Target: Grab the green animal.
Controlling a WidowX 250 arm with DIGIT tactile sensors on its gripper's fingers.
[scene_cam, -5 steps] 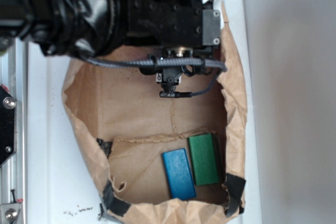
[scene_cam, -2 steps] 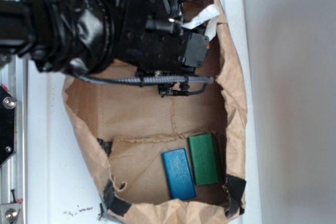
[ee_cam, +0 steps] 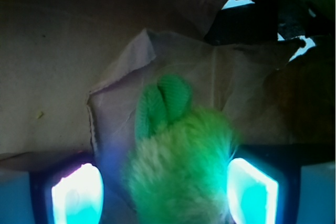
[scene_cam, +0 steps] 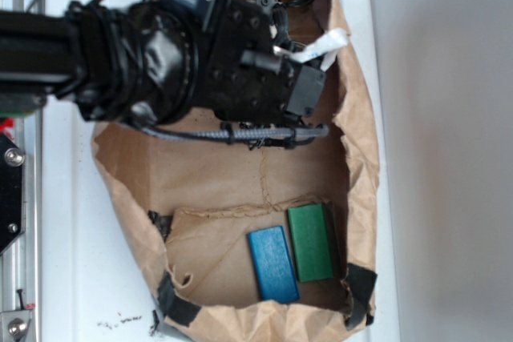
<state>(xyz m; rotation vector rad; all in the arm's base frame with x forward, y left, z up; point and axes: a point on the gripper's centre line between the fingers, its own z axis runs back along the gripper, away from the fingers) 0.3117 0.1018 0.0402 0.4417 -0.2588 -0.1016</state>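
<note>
**Green animal framed between spread fingers inside the paper bag**

In the wrist view, the green animal (ee_cam: 178, 166) is seen nearest the camera, at 6 o'clock in the frame. Its fuzzy lime middle fills the space between the two fingers (ee_cam: 77, 195), which are lit a bright cyan at 7 and 5 o'clock. The fingers are held apart; a narrow gap is seen on the left side, while on the right the fur is just beside the pad, and contact cannot be told. The gripper (ee_cam: 163, 192) is thus open around the toy, not closed on it. The smoother pale green end of the animal is pointed toward 12 o'clock and is laid on creased brown paper. Farther off, at 1 o'clock, a patch of black tape on the paper is seen with small bright gaps at its edges.

In the exterior view, the blue block (scene_cam: 273, 265) and the dark green block (scene_cam: 311, 242) are seen lying side by side, touching, at 6 o'clock on the floor of the brown paper bag (scene_cam: 128, 198). The bag is laid on the white surface (scene_cam: 449, 150). Beyond the blocks, toward 11 o'clock, the black arm (scene_cam: 160, 62) is reached into the far end of the bag, and the animal is hidden beneath it there.
</note>
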